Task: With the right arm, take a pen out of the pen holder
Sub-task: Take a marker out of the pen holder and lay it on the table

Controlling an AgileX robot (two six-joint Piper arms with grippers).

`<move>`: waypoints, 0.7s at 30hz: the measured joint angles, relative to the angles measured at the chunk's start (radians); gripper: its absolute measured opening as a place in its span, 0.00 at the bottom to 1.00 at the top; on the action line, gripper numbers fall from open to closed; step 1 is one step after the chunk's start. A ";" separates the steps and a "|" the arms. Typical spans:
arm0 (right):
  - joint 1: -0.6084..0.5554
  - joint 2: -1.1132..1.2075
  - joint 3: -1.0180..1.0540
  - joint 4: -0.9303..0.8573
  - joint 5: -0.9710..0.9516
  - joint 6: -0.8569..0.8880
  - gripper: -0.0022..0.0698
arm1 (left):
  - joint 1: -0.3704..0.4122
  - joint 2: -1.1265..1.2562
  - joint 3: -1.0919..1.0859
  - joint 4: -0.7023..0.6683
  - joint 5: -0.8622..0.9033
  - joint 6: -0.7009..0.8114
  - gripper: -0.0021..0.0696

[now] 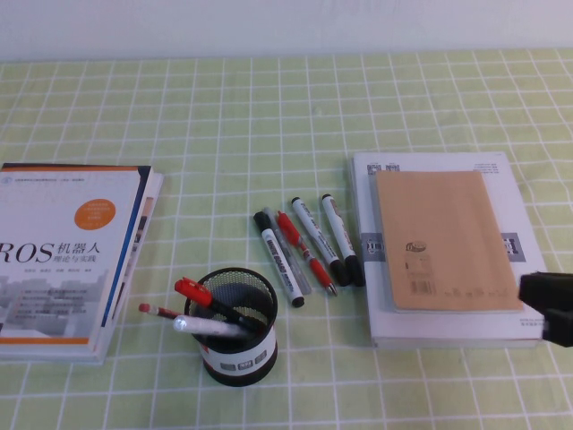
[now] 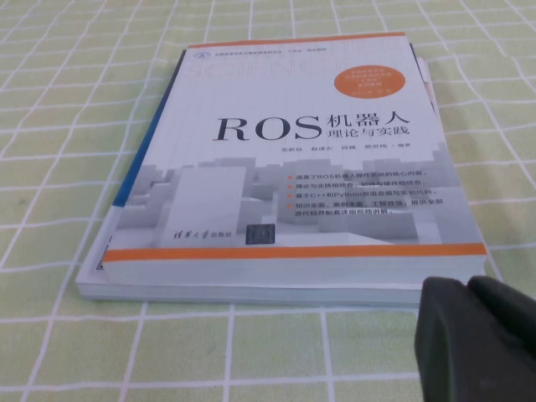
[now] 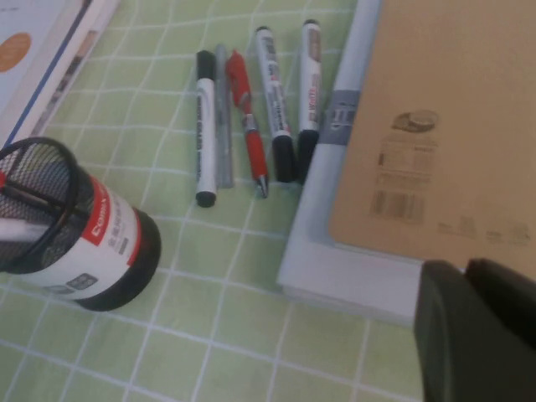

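**On a checked desk, the pens had yet to leave their holder**

At the front of the desk [image 1: 269, 116], left of centre, the black mesh pen holder [image 1: 237, 345] stood upright with all its contents in place: a red-capped pen [image 1: 208, 300], a white marker [image 1: 210, 327] and a thin red-tipped pencil [image 1: 159, 311]. All three leaned out over the rim toward the robot's left, so their upper ends stood clear of the mesh, probably the easiest place to pinch one.

The right end effector [image 1: 537, 306] hovered at the desk's right edge, closed and empty. It sat by the near corner of a brown notebook [image 1: 443, 237] stacked on a white book [image 1: 519, 193], well apart from the holder, so the reach looked not yet begun. It would need to open before closing on any pen.

A row of loose pens [image 1: 309, 246] lay flat between the holder and the stack, a likely distraction, since the task named only those in the holder.

The left end effector [image 2: 469, 293] was parked, closed on nothing, just off the near corner of a ROS textbook [image 2: 293, 167], apparently to keep out of the way.
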 joint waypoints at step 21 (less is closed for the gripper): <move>0.834 0.536 -0.179 -0.173 -0.705 0.064 0.15 | 0.000 0.000 0.000 0.000 0.000 0.000 0.02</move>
